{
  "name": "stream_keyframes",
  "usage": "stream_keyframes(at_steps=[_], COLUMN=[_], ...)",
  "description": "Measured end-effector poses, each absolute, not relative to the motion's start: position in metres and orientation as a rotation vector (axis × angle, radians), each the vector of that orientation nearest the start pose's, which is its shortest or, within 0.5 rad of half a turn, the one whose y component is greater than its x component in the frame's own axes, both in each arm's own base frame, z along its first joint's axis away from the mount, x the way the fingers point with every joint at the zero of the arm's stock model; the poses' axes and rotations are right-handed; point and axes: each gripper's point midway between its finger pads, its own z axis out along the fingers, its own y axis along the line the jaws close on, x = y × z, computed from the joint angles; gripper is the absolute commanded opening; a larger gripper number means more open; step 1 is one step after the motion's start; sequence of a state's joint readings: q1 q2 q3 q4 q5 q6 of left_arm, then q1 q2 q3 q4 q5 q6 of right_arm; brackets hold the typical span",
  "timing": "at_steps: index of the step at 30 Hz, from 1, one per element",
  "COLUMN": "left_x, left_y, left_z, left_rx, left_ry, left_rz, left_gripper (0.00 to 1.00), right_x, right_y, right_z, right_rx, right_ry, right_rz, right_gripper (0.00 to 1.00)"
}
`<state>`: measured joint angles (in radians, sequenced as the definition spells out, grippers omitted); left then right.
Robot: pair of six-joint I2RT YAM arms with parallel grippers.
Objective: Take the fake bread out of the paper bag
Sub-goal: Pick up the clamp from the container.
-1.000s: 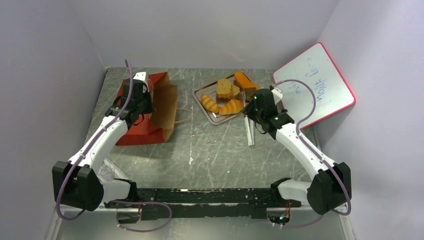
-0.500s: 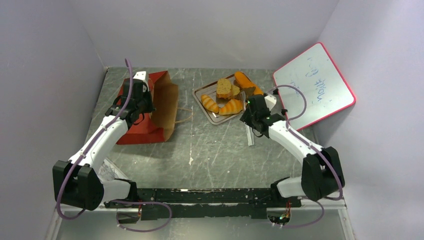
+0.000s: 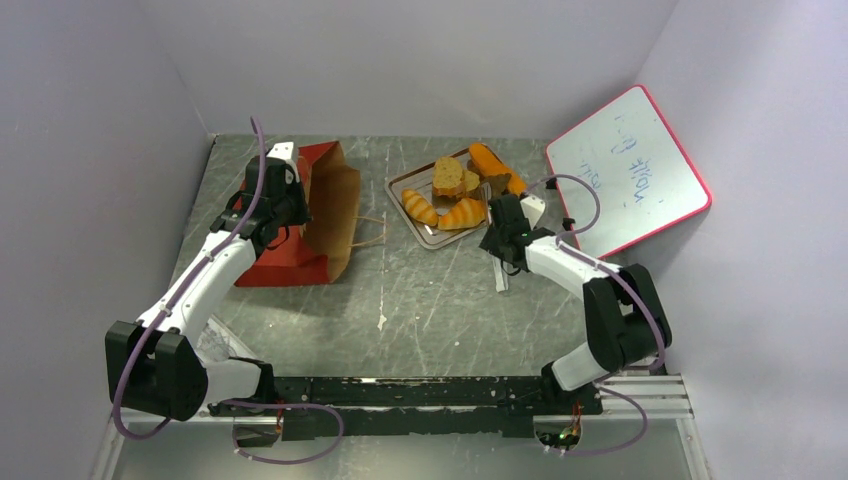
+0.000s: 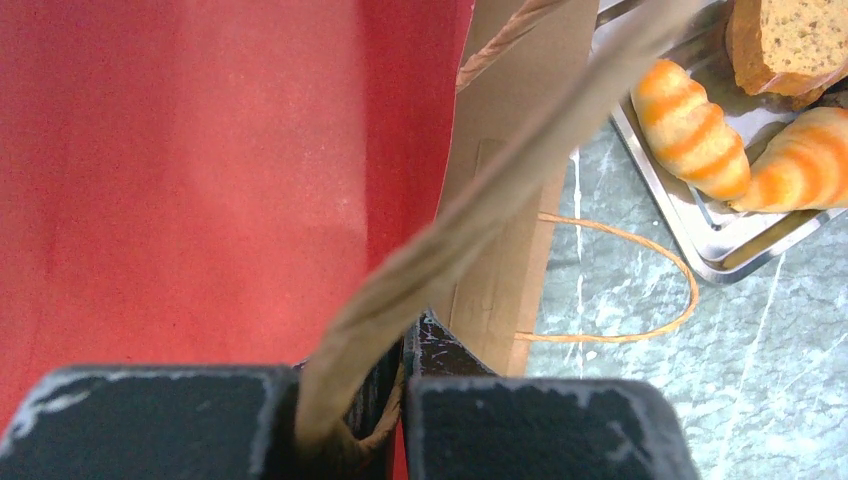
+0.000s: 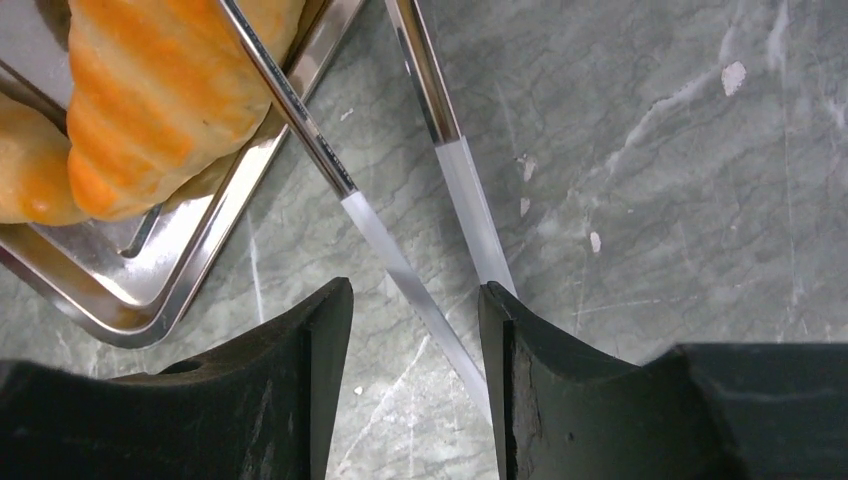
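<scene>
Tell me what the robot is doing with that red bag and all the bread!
The left gripper is pinching the brown rim of the paper bag. The right gripper hangs open over a pair of tongs lying beside the tray. Several pieces of fake bread sit on that tray. Whether any is left inside the bag cannot be seen.

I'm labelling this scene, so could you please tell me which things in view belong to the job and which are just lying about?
Job:
paper bag, its rim pinched by the left gripper
fake bread, lying on the metal tray

Lying about:
the metal tray itself
tongs, straddled by the open right gripper
whiteboard by the right wall
</scene>
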<state>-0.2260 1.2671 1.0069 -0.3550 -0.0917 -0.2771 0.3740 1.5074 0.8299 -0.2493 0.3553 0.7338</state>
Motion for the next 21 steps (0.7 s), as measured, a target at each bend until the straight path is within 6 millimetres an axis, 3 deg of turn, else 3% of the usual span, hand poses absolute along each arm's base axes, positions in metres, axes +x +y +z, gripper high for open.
stream_keyframes(at_steps=[5,21], left_x=[0.366,0.366], left_y=[-0.080,-0.080], left_z=[0.183,0.183], left_rx=[-0.107,-0.107], left_ry=[2.186,2.183], left_rz=[-0.188,-0.189], left_gripper=[0.07,0.07], right_x=[0.349,0.348], right_y=[0.094,0.104], right_z=[0.045,0.032], right_rx=[0.571,0.488], right_ry=[2.352,2.373], right_rz=[0.047,0.119], right_gripper=[0.48,0.10])
